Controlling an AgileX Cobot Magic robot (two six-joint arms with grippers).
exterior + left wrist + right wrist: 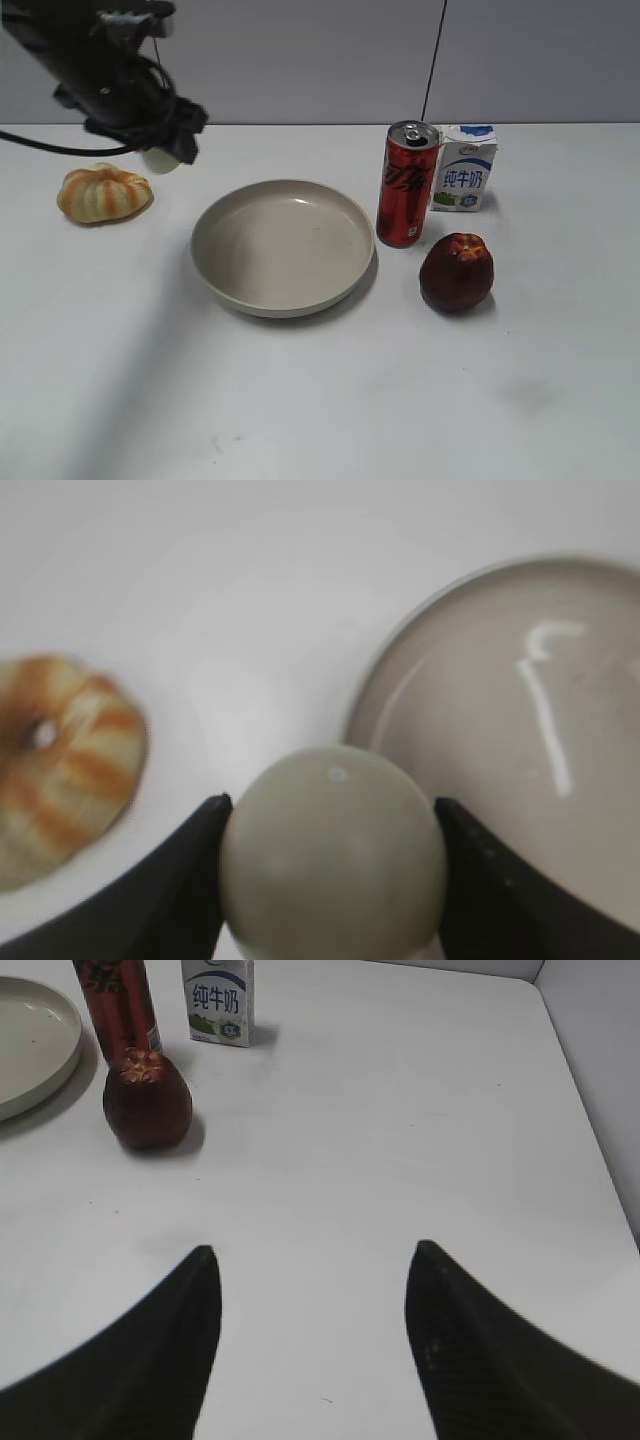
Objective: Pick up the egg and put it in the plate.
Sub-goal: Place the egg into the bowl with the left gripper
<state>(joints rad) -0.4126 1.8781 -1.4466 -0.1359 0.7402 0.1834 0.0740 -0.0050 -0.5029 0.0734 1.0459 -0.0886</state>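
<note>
My left gripper [165, 150] is shut on the pale greenish-cream egg [160, 160] and holds it in the air, left of and behind the beige plate [225, 270]. In the left wrist view the egg [333, 852] sits between the two black fingers [330, 825], with the plate's rim [400, 650] just to the right and above. The plate is empty. My right gripper [312, 1255] is open and empty over bare table; it does not show in the exterior view.
An orange-and-white pumpkin-shaped thing [103, 192] lies left of the plate. A red can [406, 184] and a small milk carton [465, 168] stand right of the plate, with a dark red fruit [456, 271] in front of them.
</note>
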